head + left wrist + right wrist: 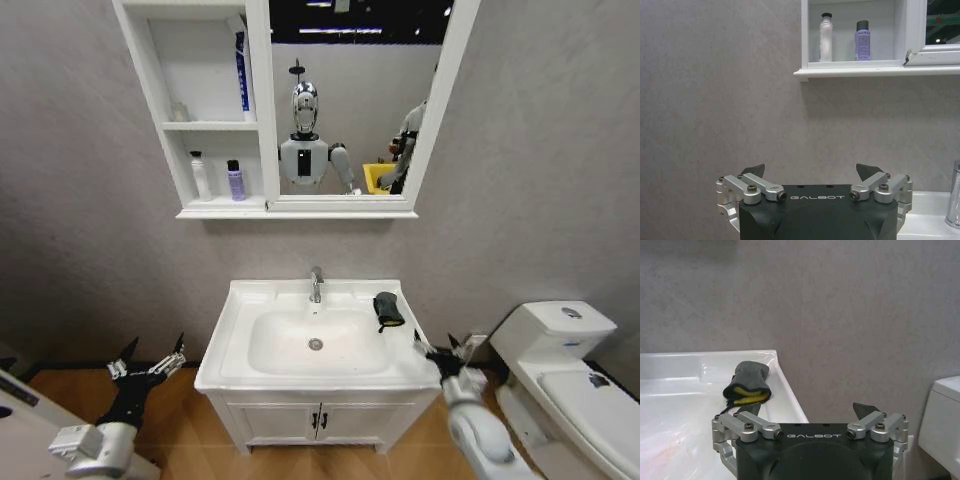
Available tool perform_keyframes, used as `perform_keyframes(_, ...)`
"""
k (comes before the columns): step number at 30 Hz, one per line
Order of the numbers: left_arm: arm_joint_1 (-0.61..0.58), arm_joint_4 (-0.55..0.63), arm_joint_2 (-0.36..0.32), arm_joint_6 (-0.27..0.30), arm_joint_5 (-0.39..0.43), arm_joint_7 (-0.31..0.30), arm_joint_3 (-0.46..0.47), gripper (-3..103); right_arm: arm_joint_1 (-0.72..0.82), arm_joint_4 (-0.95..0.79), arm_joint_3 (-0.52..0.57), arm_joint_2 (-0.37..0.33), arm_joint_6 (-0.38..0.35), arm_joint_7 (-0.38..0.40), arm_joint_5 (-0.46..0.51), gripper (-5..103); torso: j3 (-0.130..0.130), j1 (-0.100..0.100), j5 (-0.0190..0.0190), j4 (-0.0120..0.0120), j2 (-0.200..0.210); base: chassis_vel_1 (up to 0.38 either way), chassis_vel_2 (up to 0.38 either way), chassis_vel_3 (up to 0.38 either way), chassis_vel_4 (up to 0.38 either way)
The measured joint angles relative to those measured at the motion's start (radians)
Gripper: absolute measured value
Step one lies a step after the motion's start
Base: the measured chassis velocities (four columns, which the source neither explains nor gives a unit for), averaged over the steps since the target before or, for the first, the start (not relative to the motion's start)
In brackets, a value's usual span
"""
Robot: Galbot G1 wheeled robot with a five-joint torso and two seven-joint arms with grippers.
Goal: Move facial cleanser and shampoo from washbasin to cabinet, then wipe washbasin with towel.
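The white washbasin [232,352] stands in the middle below the wall cabinet [160,95]. A small dark towel [388,308] lies bunched on the basin's right rim, also seen as the towel [747,383] just beyond my right gripper [807,410]. In the cabinet's lowest compartment stand a white bottle [200,176] and a purple bottle [236,181]; a blue tube [242,72] stands in the compartment above. I cannot tell which is the facial cleanser or the shampoo. My right gripper [440,346] hangs open at the basin's front right corner. My left gripper [152,356] is open, low and left of the basin.
A chrome tap [316,284] rises at the basin's back edge. A white toilet [565,372] stands close on the right. The mirror [350,100] joins the cabinet. The low vanity doors [318,420] sit under the basin. The grey wall [715,100] is behind.
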State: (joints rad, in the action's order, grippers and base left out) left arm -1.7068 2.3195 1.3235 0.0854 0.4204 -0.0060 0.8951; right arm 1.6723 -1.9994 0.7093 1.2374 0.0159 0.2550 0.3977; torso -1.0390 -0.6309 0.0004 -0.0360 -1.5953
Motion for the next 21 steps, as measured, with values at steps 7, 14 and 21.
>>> perform_keyframes(7, 0.0, 0.0, 0.0, 0.0, 0.0, 0.0, 0.0, 100, 0.295, -0.298, -0.012, 0.107, 0.045, -0.002, -0.121, 100, 0.0, 0.0, -0.0007, -0.0006, 0.0, 0.0, 0.0, 0.0, 0.0)
perform_keyframes(14, 0.0, 0.0, 0.0, 0.0, 0.0, 0.0, 0.0, 100, 0.342, -0.425, -0.014, 0.105, 0.024, -0.065, -0.193, 100, 0.0, 0.0, -0.0004, -0.0008, 0.0, 0.0, 0.0, 0.0, 0.0)
perform_keyframes(21, 0.0, 0.0, 0.0, 0.0, 0.0, 0.0, 0.0, 100, 0.33, -0.47, -0.002, 0.102, 0.005, -0.105, -0.196, 100, 0.0, 0.0, -0.0003, -0.0006, 0.0, 0.0, 0.0, 0.0, 0.0)
